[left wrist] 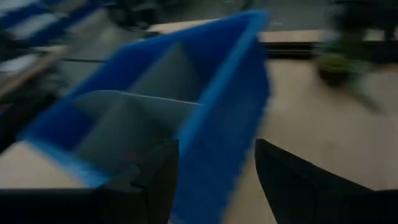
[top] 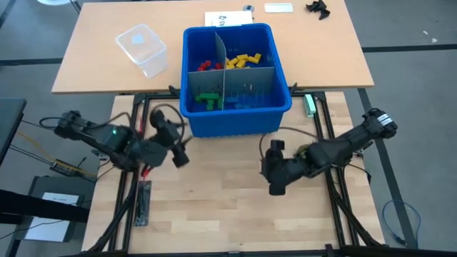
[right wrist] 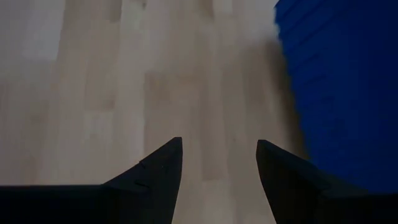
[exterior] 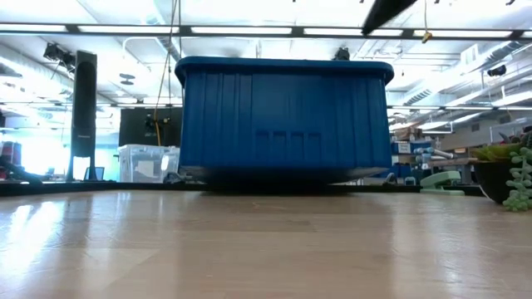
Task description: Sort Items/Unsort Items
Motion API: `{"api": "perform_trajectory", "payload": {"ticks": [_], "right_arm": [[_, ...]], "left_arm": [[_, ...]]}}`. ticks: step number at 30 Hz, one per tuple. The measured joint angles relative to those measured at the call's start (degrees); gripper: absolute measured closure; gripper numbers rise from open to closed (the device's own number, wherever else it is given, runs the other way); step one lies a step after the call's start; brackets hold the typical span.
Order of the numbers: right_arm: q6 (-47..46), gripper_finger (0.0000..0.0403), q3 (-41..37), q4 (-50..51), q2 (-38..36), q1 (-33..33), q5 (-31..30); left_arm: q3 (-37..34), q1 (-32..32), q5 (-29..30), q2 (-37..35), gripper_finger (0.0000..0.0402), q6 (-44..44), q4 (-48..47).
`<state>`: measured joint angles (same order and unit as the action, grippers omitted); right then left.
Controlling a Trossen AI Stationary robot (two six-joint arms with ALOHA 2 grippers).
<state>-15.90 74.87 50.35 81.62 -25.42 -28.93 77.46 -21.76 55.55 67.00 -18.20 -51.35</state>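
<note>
Your left gripper (top: 180, 153) hangs spread and empty beside the ribbed blue plastic bin (top: 235, 114); your right gripper (top: 275, 182) gapes over bare wood. Grey dividers (top: 221, 57) split the bin: red blocks (top: 207, 66), yellow blocks (top: 245, 60), green blocks (top: 208, 98), blue blocks (top: 250, 100).

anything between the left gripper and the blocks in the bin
Yes: the blue bin's near wall. The left gripper, open, sits outside it, and the blocks lie inside behind grey dividers.
</note>
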Motion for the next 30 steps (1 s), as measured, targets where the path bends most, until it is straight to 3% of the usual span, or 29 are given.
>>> {"api": "perform_trajectory", "payload": {"ticks": [5,9,15,17,22,30], "right_arm": [[3.2,0.0201,0.0,-3.2,-2.4,3.0,0.0],[6.1,0.0202,0.0,-3.8,-2.8,5.7,0.0],[8.5,0.0204,0.0,-3.7,-2.4,11.3,1.7],[8.6,0.0205,0.0,-4.0,-2.4,13.2,3.3],[8.2,0.0206,0.0,-4.2,-2.4,16.8,5.1],[6.1,0.0208,-2.8,-5.1,-2.2,19.5,6.2]], "left_arm": [[4.7,5.6,7.8,-0.1,0.0184,-3.0,-7.8],[7.3,15.5,6.0,-1.0,0.0184,-2.8,-10.6],[7.5,33.0,4.1,-1.9,0.0184,5.0,-8.3],[7.5,40.2,1.1,-1.8,0.0184,8.7,-6.0],[7.5,58.0,-14.4,1.5,0.0184,18.0,4.2],[7.5,78.0,-28.2,12.3,0.0184,23.9,13.4]]}}
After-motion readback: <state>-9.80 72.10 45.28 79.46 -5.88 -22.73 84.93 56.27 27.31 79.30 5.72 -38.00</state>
